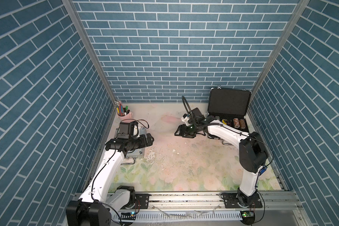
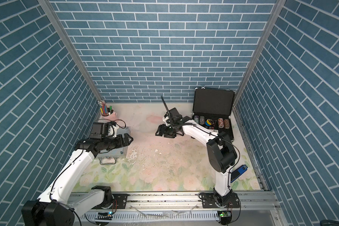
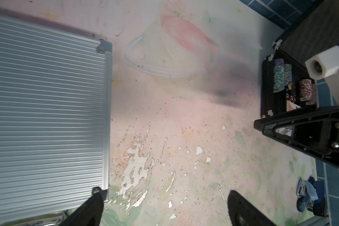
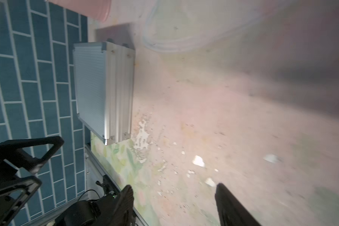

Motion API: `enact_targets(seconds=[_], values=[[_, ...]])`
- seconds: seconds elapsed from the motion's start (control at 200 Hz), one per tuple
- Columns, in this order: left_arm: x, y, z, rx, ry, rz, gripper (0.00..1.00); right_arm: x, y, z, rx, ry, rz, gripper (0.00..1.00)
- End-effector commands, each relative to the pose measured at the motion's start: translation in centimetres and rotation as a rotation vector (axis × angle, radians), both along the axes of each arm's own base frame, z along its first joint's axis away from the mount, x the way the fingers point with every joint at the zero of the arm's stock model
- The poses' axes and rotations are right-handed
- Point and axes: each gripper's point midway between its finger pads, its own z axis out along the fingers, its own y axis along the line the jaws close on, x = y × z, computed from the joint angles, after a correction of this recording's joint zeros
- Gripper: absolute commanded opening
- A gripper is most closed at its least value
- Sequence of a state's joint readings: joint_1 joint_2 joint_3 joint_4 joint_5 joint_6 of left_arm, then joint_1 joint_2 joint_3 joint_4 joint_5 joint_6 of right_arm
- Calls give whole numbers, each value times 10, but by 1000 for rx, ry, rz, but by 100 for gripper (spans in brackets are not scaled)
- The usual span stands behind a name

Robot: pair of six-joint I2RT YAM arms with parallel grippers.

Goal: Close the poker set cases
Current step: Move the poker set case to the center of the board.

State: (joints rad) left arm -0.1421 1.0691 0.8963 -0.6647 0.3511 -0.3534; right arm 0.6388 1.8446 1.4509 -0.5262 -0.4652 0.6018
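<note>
The silver poker set case (image 1: 134,154) (image 2: 117,153) lies flat and shut at the left of the mat, ribbed lid up (image 3: 47,117) (image 4: 90,88). My left gripper (image 1: 151,140) (image 2: 130,139) (image 3: 164,195) hangs open just past the case's right edge, nothing between its fingers. At the back right, the black poker set case (image 1: 228,103) (image 2: 212,102) stands open, lid upright, with chip stacks (image 2: 223,123) (image 3: 278,78) in its base. Left of it, my right gripper (image 1: 179,133) (image 2: 159,132) (image 4: 173,190) is open and empty over the mat.
A pink pencil cup (image 1: 123,113) (image 2: 107,113) stands at the back left corner behind the silver case. A blue device (image 2: 239,172) lies by the right wall near my right arm's base. Blue brick walls close in three sides; a metal rail (image 1: 184,199) runs along the front.
</note>
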Motion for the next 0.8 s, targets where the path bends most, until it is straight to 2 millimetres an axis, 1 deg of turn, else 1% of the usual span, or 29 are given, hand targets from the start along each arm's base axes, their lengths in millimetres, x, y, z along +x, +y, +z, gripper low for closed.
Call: enact_targets(seconds=[0.0, 0.14, 0.295, 0.38, 0.41, 0.43, 0.52, 0.53, 0.63, 0.725, 0.765, 0.795], values=[[6, -16, -7, -22, -4, -14, 100, -6, -77, -19, -231, 7, -7, 68], [12, -36, -13, -38, 3, -54, 100, 14, -162, -18, -382, 4, -117, 68], [18, -56, -17, -49, 8, -98, 100, 37, -245, -13, -468, 2, -288, 68], [21, -65, -20, -63, 11, -118, 100, 47, -286, -11, -508, 8, -376, 68], [22, -68, -21, -67, 11, -124, 100, 50, -298, -10, -511, 12, -400, 68], [22, -70, -22, -70, 10, -129, 100, 53, -312, -9, -538, 9, -435, 68], [25, -77, -25, -85, 13, -144, 100, 59, -348, -8, -561, 13, -521, 68], [25, -78, -25, -87, 15, -146, 100, 61, -354, -8, -561, 15, -538, 68], [26, -86, -30, -98, 26, -169, 100, 68, -389, -10, -569, 24, -619, 66], [27, -93, -33, -108, 32, -190, 100, 77, -415, -15, -547, 34, -663, 64], [26, -95, -36, -107, 39, -197, 100, 80, -423, -18, -531, 37, -671, 64], [27, -97, -38, -109, 41, -201, 100, 84, -424, -19, -484, 39, -671, 63]])
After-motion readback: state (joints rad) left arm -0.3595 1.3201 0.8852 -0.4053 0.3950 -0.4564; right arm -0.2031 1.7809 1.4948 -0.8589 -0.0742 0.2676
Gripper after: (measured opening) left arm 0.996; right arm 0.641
